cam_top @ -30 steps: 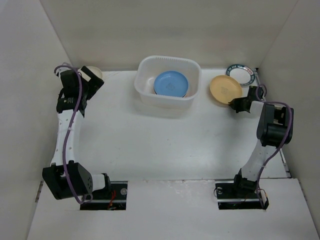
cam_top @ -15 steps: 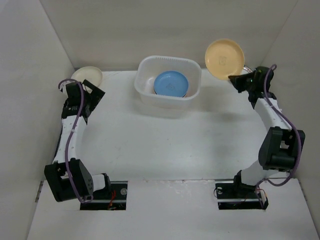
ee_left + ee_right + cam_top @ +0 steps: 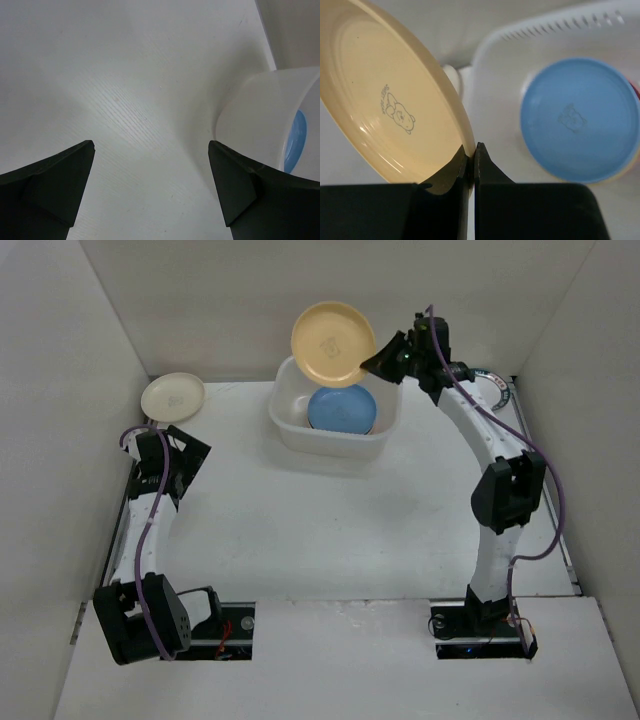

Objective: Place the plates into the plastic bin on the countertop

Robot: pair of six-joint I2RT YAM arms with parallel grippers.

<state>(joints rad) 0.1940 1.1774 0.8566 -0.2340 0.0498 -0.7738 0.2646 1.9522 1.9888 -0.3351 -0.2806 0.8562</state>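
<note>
On our left the cream plate (image 3: 172, 397) lies on the countertop (image 3: 300, 530), and our left gripper (image 3: 151, 147) hangs nearby, jaws spread and empty. Over the plastic bin (image 3: 290, 432), where a blue plate (image 3: 341, 408) lies, our right gripper (image 3: 385, 358) pinches the yellow plate (image 3: 333, 344) by its rim, steeply tilted; we judge it best to level it, lower it close onto the blue one, then let go, clear of the bin's lip. At far right a teal-rimmed plate (image 3: 497, 383) is mostly hidden behind our right arm, and we cannot tell what sits beneath the blue plate.
</note>
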